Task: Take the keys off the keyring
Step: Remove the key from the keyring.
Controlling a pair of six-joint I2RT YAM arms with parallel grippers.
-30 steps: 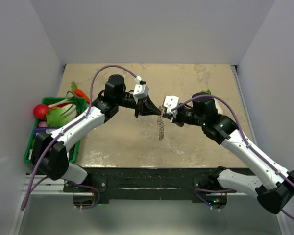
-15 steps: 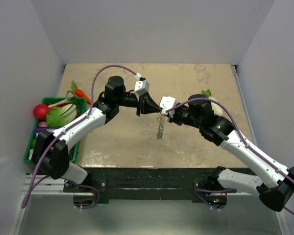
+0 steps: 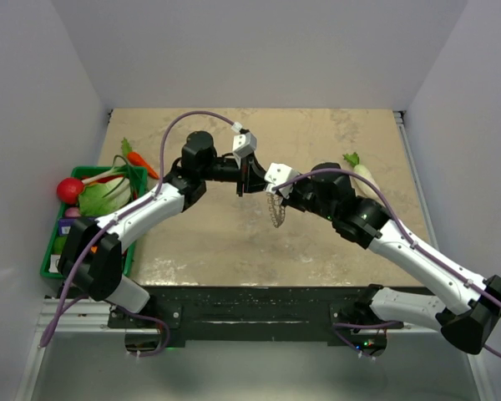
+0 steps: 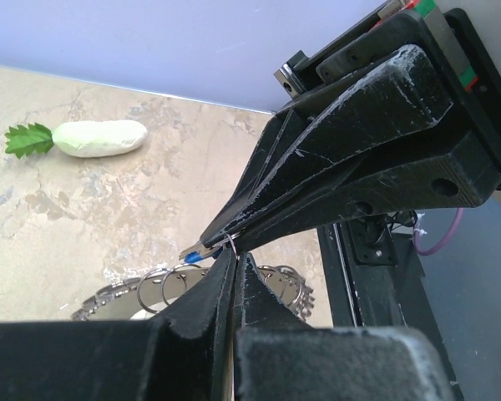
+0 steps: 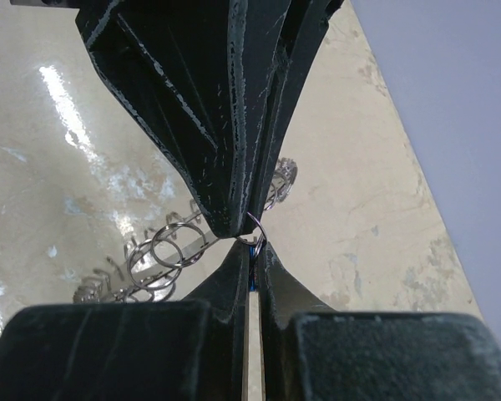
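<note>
The keyring [image 3: 275, 214], a grey chain of metal rings, hangs above the table's middle between my two grippers. In the left wrist view its rings [image 4: 160, 288] show behind my fingers. My left gripper [image 3: 257, 187] [image 4: 235, 257] is shut on a thin wire ring of the keyring. Tip to tip with it, my right gripper [image 3: 270, 192] [image 5: 250, 248] is shut on the key. The key's blue head [image 4: 196, 253] sticks out of the right fingers and shows as a blue sliver [image 5: 250, 267] between them. The rest of the key is hidden.
A white radish with green leaves [image 3: 363, 174] [image 4: 98, 138] lies on the table at the right. At the left edge stands a green basket [image 3: 48, 251] with vegetables, and a carrot [image 3: 139, 159] lies behind it. The near table edge [image 3: 259, 288] meets the black base.
Both grippers, still tip to tip, have shifted a little away. The right arm has reached further left, which uncovers the radish. The keyring has moved along with them.
</note>
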